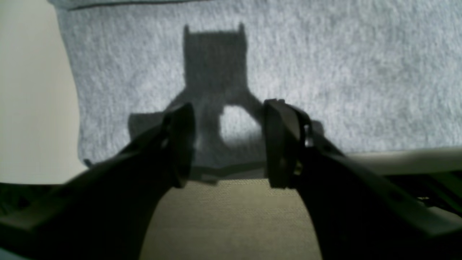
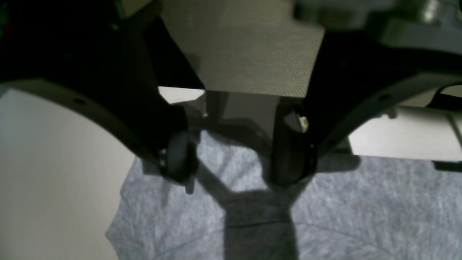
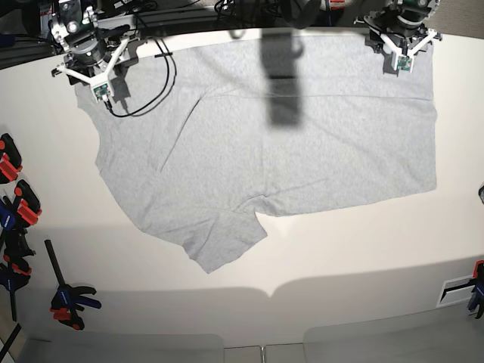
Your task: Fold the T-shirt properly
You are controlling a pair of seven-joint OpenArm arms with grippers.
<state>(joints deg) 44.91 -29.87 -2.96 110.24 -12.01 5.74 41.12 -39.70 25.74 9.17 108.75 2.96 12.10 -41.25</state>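
Observation:
The light grey T-shirt (image 3: 302, 151) lies spread flat on the white table (image 3: 363, 249), plain side up, with no lettering in view and one sleeve (image 3: 219, 242) pointing to the front. My left gripper (image 3: 401, 44) hangs over the shirt's far right corner. In the left wrist view it (image 1: 231, 144) is open and empty just above the shirt's edge (image 1: 325, 72). My right gripper (image 3: 91, 66) hangs over the far left corner. In the right wrist view it (image 2: 234, 159) is open and empty over the cloth (image 2: 361, 209).
A black cable (image 3: 155, 83) loops over the shirt's far left part. Several clamps (image 3: 15, 204) lie along the table's left edge, one more (image 3: 68, 299) at the front left, another (image 3: 476, 291) at the right edge. Bare table (image 1: 32, 90) borders the shirt.

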